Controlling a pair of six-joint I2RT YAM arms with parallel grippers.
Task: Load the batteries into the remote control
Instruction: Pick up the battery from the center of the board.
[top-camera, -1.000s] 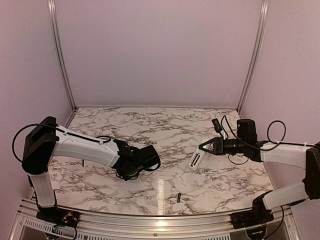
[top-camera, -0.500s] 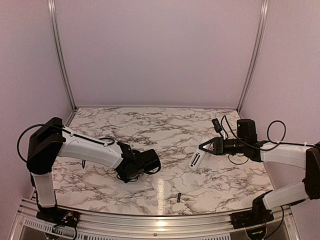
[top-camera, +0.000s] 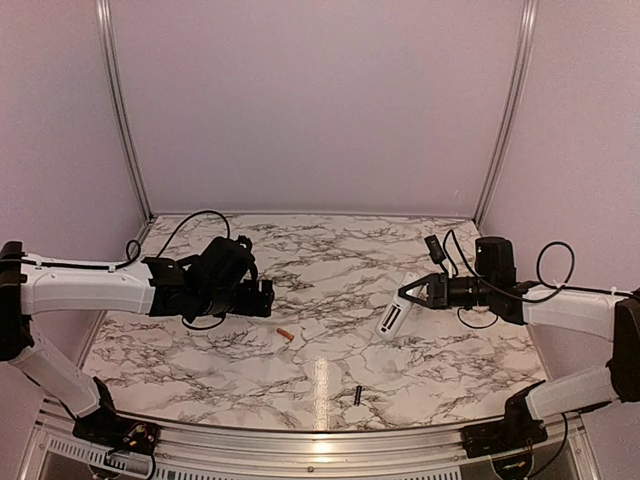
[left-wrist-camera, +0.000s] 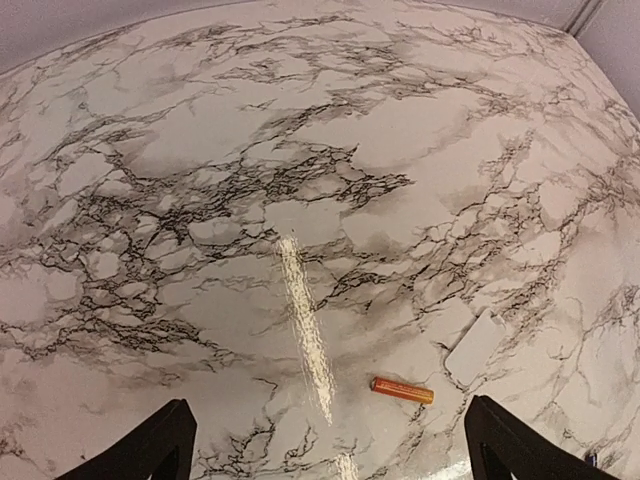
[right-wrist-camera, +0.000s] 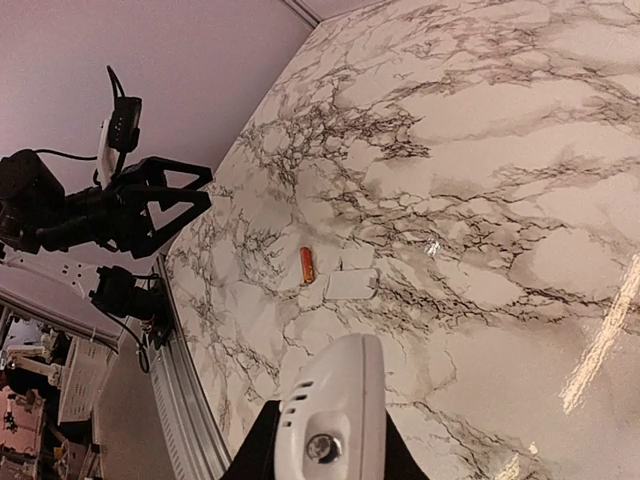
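Right pincer (top-camera: 404, 296) around white remote control (top-camera: 392, 318)

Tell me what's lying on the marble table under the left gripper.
A small orange-copper cylindrical battery lies on the white marble-patterned table below the open left gripper, a thin plain white strip close beside it. Its fingers cover only small corner patches of table.

White remote control (top-camera: 393, 318), orange battery (left-wrist-camera: 403, 390), black battery (top-camera: 357, 393), black-veined white marble table (top-camera: 330, 250).
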